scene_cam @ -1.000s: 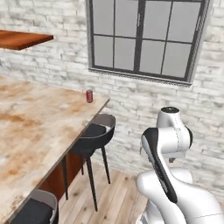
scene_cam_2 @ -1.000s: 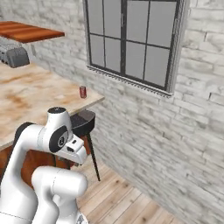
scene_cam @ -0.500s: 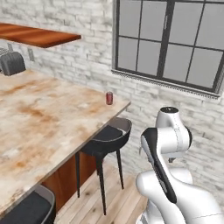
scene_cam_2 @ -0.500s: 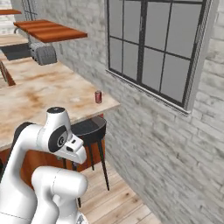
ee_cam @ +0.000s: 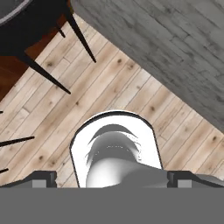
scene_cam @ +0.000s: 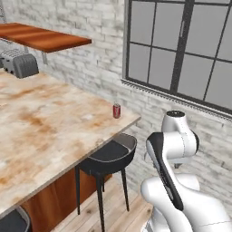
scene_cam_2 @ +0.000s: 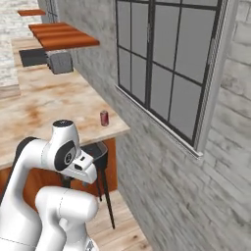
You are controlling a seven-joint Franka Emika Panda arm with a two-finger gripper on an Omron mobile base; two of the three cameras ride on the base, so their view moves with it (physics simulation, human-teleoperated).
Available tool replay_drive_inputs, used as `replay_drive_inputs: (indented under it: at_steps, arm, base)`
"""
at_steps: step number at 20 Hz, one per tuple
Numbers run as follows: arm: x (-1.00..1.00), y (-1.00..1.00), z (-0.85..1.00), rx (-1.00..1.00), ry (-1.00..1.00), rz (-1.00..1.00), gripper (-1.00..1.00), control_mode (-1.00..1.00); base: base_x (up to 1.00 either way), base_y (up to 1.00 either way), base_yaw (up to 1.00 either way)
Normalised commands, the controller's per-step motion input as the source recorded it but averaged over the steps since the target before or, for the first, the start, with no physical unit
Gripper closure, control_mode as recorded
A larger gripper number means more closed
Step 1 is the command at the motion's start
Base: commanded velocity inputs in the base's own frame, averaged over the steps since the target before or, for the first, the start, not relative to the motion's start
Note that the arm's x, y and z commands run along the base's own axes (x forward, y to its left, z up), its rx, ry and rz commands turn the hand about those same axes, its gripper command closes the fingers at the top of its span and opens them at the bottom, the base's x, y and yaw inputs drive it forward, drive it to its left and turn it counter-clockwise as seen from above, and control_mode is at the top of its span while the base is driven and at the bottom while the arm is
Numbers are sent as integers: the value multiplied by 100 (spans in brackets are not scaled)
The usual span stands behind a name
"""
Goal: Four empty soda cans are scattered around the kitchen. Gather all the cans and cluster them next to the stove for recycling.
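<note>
- One red soda can (scene_cam: 116, 110) stands upright near the far corner of the marble-look worktop (scene_cam: 41, 131), close to the edge on the brick wall side. In the right base view the same can (scene_cam_2: 104, 118) sits just in from the worktop corner, below the window (scene_cam_2: 162, 73).
- The arm is folded up tight against its own body, elbow high and hand tucked low and pointing down. My guess is that's a travel pose, so nothing clips the furniture while the base moves.
- The claw (ee_cam: 112, 181) is released, jaws spread as wide as they go, nothing between them. The hand view looks down at the plank floor (ee_cam: 109, 96), so the hand is well apart from the can.
- A black bar stool (scene_cam: 108, 156) is parked right under the worktop corner nearest the can. That's the obvious obstacle, since its seat and legs sit between the base and the worktop edge. Its dark legs (ee_cam: 48, 65) also show in the hand view.
- A silver toaster (scene_cam: 19, 64) sits at the far end of the worktop under a wooden wall shelf (scene_cam: 45, 38), well away from the can.
- There's a dark flat thing behind the toaster (scene_cam_2: 33, 57) in the right base view. It might be the stove, but it's too small to tell.
- Judging from the can's spot, it hasn't been collected yet.
</note>
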Motion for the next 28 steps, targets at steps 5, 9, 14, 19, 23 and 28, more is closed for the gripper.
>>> replay_drive_inputs:
  at_steps: [5,9,14,19,23,28]
  arm:
    - [0,0,0,0,0,0,-100,100]
    - [0,0,0,0,0,0,-100,100]
    - [0,0,0,0,0,0,-100,100]
    - [0,0,0,0,0,0,-100,100]
    - [0,0,0,0,0,0,-100,100]
    - [0,0,0,0,0,0,-100,100]
  base:
    - [76,-21,28]
    - [87,0,26]
    - [79,6,26]
    - [65,-5,24]
    - [17,0,5]
    - [7,0,0]
